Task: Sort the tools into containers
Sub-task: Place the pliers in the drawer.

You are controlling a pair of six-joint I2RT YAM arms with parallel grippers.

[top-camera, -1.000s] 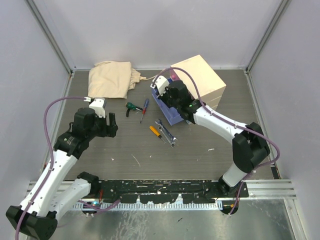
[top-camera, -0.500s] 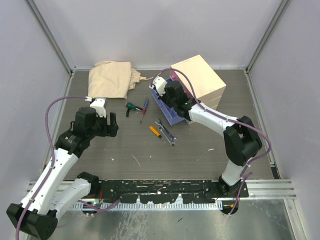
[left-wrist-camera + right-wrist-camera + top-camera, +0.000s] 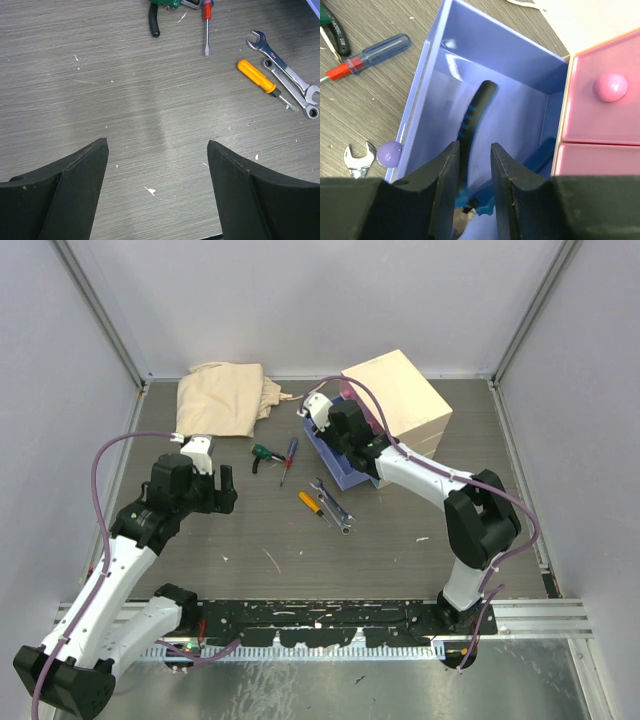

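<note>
Right hand [image 3: 472, 150] over blue drawer [image 3: 420, 100]; two spanners [image 3: 287, 75] outside.

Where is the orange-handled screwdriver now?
Top view: the orange-handled screwdriver lies mid-table, just left of the two silver spanners, near the open blue drawer.

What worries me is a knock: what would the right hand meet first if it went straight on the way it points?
The pliers, whose dark handle lies between the fingers of the right hand, inside the open blue drawer; beneath them, the drawer floor. Depth is hard to judge.
</note>
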